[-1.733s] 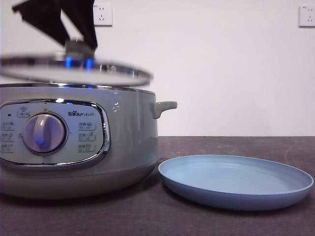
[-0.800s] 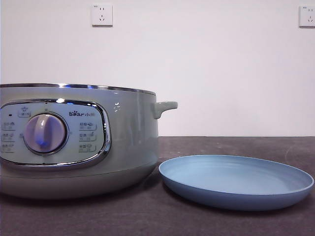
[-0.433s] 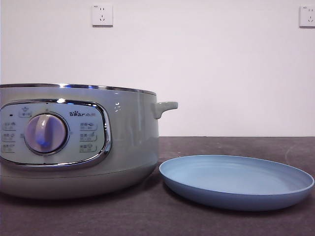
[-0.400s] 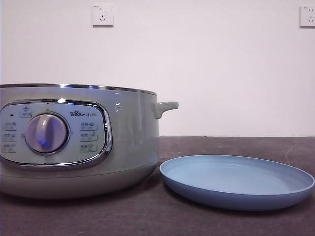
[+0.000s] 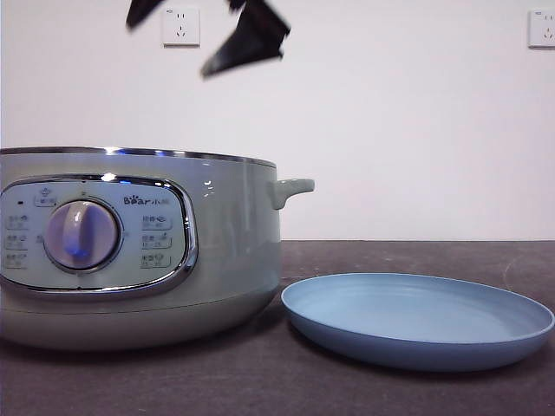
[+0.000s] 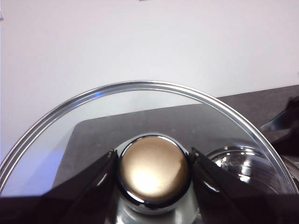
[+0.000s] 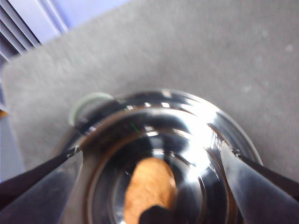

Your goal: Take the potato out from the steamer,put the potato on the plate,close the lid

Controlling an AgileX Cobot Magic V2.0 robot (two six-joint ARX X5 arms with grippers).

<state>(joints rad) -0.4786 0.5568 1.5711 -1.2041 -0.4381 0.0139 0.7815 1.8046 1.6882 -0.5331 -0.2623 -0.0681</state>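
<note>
Step in hand: reaching for the potato (image 7: 148, 186), which lies at the steamer (image 5: 225, 243) bottom. My right gripper (image 7: 149, 158) hangs above, jaws spread wide; next, descend and close. My left gripper (image 6: 153, 170) clamps the lid (image 6: 93, 126) knob. Plate (image 5: 416, 342) bare. Front view hides potato and lid; wrist views show them.

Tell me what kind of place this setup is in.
Likely an indoor test bench staged as a kitchen: a dark table against a bare white wall with power sockets, holding an electric steamer and a blue plate.
</note>
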